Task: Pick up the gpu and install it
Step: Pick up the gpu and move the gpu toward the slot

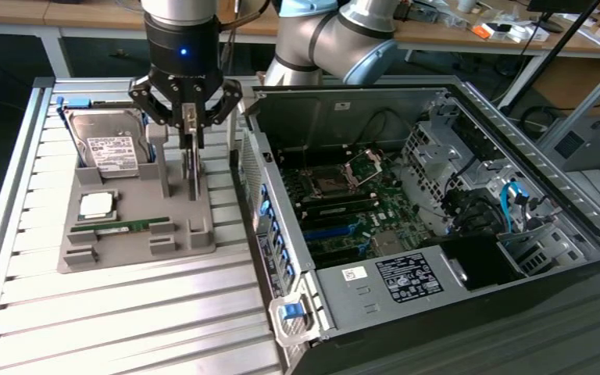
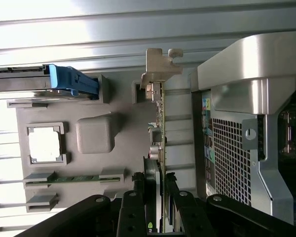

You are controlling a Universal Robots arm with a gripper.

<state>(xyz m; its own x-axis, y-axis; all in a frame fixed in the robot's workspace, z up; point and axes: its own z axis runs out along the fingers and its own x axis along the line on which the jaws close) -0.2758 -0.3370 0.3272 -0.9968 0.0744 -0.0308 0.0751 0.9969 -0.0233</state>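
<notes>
Pinching the gpu [image 1: 191,168] [image 2: 162,133] from both sides, the claw [image 1: 188,126] [image 2: 157,181] has its fingers pressed onto the card's upper edge. I see the card standing upright on edge, its lower edge down at a slot of the grey tray [image 1: 133,242] [image 2: 126,148] and its silvery bracket [image 2: 157,69] at one end. Further along the tray lie a green memory stick [image 1: 123,225] [image 2: 74,178], a processor chip [image 1: 96,205] [image 2: 44,144] and a hard drive [image 1: 107,144]. The tray sits on a slatted metal table [image 1: 123,312] [image 2: 89,29]. Just beside it, on the exterior view's right, the computer case [image 1: 467,101] [image 2: 246,98] lies open with its motherboard [image 1: 342,195] exposed. A workbench [image 1: 467,35] stands behind.
</notes>
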